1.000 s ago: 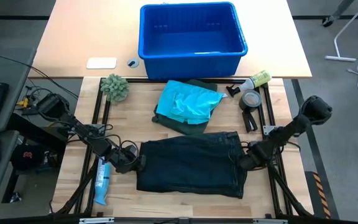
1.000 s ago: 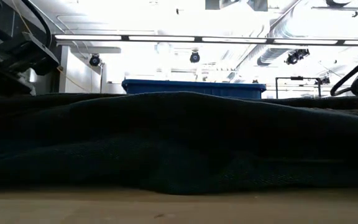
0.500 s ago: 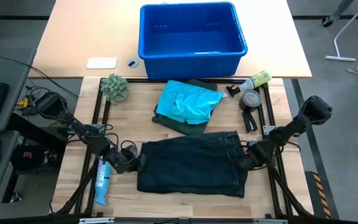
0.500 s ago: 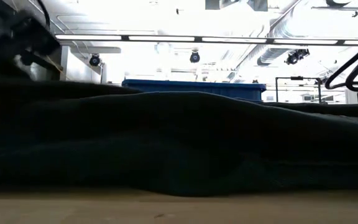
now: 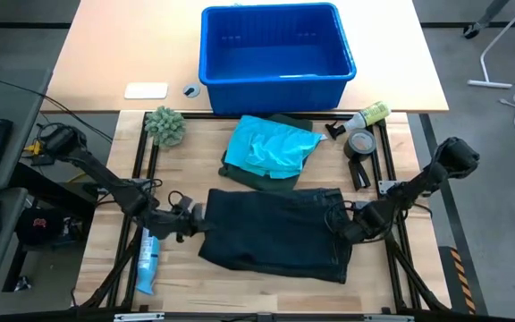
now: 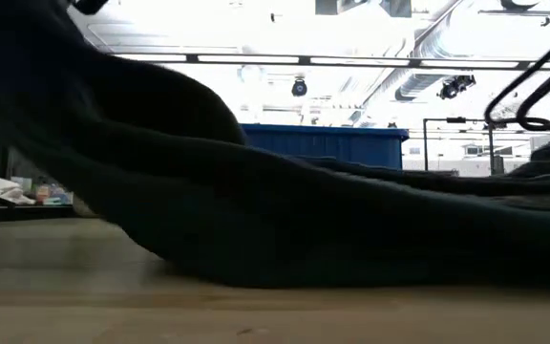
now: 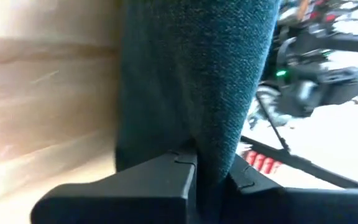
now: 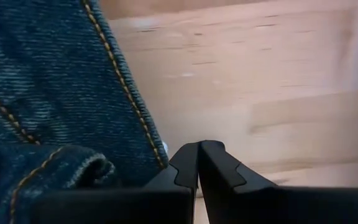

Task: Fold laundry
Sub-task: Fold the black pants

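Lifted now, the dark garment's [image 5: 275,234] left edge is rising in the clamped left gripper [image 5: 195,217]; the right gripper [image 5: 345,224] is pinching shut beside its seam, possibly slipping off.

no readable text anywhere, no legible labels, brands, numbers or signs on any item on the table or in the room

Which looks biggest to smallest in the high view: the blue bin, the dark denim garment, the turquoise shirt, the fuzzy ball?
1. Blue bin, largest, though it may gain a little from standing taller toward the camera.
2. Dark denim garment, somewhat smaller.
3. Turquoise shirt.
4. Fuzzy ball, clearly smallest.
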Motion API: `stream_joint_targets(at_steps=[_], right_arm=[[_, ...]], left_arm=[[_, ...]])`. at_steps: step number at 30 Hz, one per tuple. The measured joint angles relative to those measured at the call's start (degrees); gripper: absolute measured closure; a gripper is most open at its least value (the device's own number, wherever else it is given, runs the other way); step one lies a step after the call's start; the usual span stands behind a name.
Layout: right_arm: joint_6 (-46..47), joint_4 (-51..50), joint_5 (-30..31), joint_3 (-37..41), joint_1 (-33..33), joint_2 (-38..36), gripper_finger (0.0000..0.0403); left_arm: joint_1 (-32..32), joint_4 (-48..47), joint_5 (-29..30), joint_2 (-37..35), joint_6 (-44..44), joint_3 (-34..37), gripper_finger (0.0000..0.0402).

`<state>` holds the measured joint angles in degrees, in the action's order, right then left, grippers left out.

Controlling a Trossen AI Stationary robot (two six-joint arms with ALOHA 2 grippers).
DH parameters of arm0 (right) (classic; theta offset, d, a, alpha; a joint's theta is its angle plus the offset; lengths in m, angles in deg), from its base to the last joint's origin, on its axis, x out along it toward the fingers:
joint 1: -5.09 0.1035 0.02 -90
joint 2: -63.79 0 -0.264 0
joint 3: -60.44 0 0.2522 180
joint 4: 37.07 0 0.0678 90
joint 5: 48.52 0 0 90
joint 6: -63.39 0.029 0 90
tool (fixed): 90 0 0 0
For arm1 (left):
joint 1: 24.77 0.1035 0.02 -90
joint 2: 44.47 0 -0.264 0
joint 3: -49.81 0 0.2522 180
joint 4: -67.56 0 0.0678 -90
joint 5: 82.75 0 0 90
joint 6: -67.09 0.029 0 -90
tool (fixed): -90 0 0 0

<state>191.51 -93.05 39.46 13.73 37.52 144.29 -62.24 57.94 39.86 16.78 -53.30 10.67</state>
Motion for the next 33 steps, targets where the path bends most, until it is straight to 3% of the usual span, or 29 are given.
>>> stream_joint_targets(at_steps=[6, 15, 18, 27, 33], right_arm=[[-2.9, 5.9, 3.7, 0.0, -3.1, 0.0, 0.0403], [-11.8, 33.6, 17.4, 0.1, -8.2, 1.0, 0.0402], [-16.3, 37.0, 19.6, -0.4, -10.4, 1.0, 0.0402], [-24.1, 30.1, 9.4, -0.5, -12.3, 0.5, 0.0403], [-22.2, 27.5, 9.1, -0.5, -10.9, 0.4, 0.0403]], left_arm=[[0.2, 0.1, 8.7, -5.6, 6.1, 0.0, 0.0401], [0.4, 4.7, 19.1, -9.5, 9.3, 0.0, 0.0402], [0.7, 7.3, 20.2, -9.4, 11.5, -0.1, 0.0402], [3.4, 8.2, 18.3, -9.4, 18.8, -5.1, 0.0401], [6.0, 8.0, 13.9, -9.0, 22.4, -8.3, 0.0401]])
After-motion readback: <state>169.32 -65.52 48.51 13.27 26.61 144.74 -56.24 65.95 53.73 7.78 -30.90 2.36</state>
